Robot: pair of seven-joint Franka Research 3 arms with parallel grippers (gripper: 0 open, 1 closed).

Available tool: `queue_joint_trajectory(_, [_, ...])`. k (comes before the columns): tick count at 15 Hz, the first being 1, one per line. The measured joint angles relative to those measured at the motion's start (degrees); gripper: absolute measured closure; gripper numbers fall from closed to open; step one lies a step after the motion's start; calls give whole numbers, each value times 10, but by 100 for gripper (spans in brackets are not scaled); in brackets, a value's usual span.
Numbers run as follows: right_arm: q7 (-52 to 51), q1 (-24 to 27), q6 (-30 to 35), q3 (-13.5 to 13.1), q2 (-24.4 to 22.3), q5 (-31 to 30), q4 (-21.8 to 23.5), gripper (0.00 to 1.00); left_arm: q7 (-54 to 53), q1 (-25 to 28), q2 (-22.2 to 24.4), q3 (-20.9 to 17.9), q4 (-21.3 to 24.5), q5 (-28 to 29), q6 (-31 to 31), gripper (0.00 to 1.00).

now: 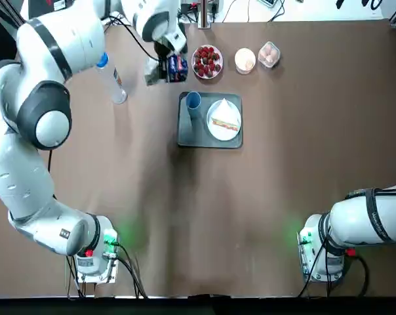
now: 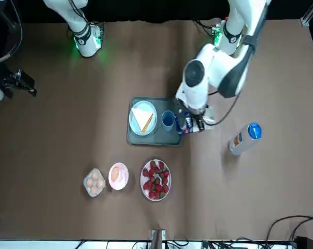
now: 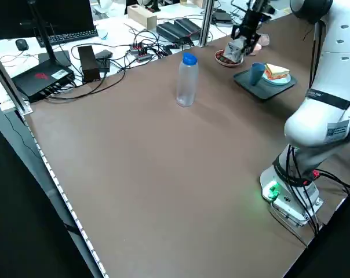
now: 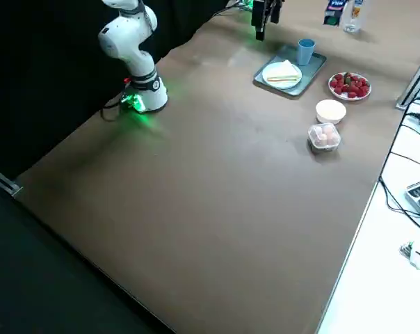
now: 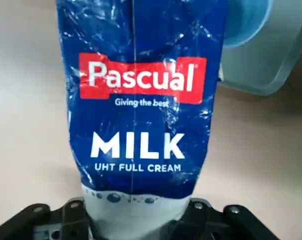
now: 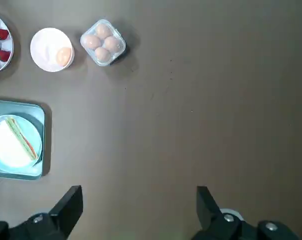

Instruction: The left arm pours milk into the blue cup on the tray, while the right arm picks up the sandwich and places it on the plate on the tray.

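Left end effector (image 1: 166, 68) clamped on the milk carton (image 1: 176, 67), beside the tray (image 1: 187, 134).
I see the sandwich (image 1: 225, 122) on the tray's plate (image 1: 214, 127); right end effector (image 6: 139, 210) fingers apart, well away.

Even, soft overhead light fills the scene, and the brown surface (image 1: 283, 177) shows only faint shadows beneath objects. Green lamps on the arm bases cast small glowing patches onto it. In the right side view the near corner falls into darkness. The left wrist view is sharp on the milk carton (image 5: 141, 110), while the blue cup (image 5: 246, 22) behind it is blurred. The bottle (image 3: 187, 81) throws a weak shadow in the left side view.
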State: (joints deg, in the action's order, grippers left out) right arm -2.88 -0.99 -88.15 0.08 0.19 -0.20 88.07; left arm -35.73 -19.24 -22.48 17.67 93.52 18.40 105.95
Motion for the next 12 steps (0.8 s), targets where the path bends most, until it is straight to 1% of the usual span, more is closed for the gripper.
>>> queue_joint_trajectory(3, [0, 0, 0, -1, 0, 0, 0, 0, -28, 57, 23, 6, -23, -38, -53, 46])
queue_joint_trajectory(5, [0, 0, -1, -1, 0, 0, 0, 0, -92, 122, 60, 19, -30, -86, -89, 45])
queue_joint_trajectory(6, [1, 0, -1, -1, 0, 0, 0, 0, -170, 204, 105, 34, -33, -142, -134, 44])
queue_joint_trajectory(7, [1, 0, -1, -2, 0, 0, 0, 0, -212, 246, 126, 39, -35, -179, -161, 44])
queue_joint_trajectory(9, [1, 1, -1, -2, 0, 0, 0, 0, -284, 317, 159, 43, -46, -256, -210, 44])
queue_joint_trajectory(12, [1, 1, -1, -2, 0, 0, 0, 0, -365, 408, 175, 44, -63, -350, -259, 44])
